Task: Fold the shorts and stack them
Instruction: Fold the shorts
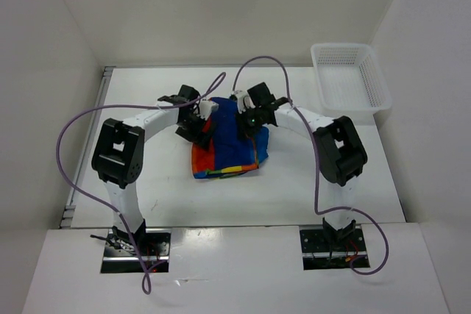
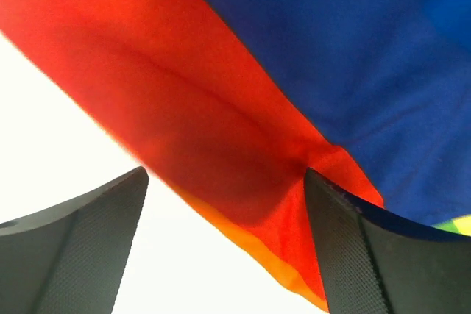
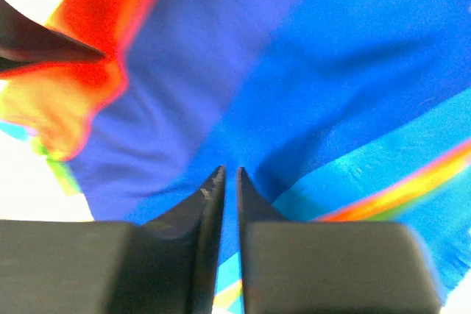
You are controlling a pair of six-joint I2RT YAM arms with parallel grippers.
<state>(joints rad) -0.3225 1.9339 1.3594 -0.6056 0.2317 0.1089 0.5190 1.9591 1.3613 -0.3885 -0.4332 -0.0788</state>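
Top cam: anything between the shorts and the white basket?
In the top view, the right arm reaches across the stretch between the shorts and the white basket. The table beneath shows nothing else there.

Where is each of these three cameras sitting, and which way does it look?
Top external: fixed above and behind the arms, looking down on the table, the shorts and the basket; the left arm and the right arm show whole.
Left wrist: on the left arm, looking down close at the shorts' red and blue stripes; its wide-open jaws show.
Right wrist: on the right arm, looking closely at blue cloth; its nearly closed jaws show.
Shared: all three see the shorts.
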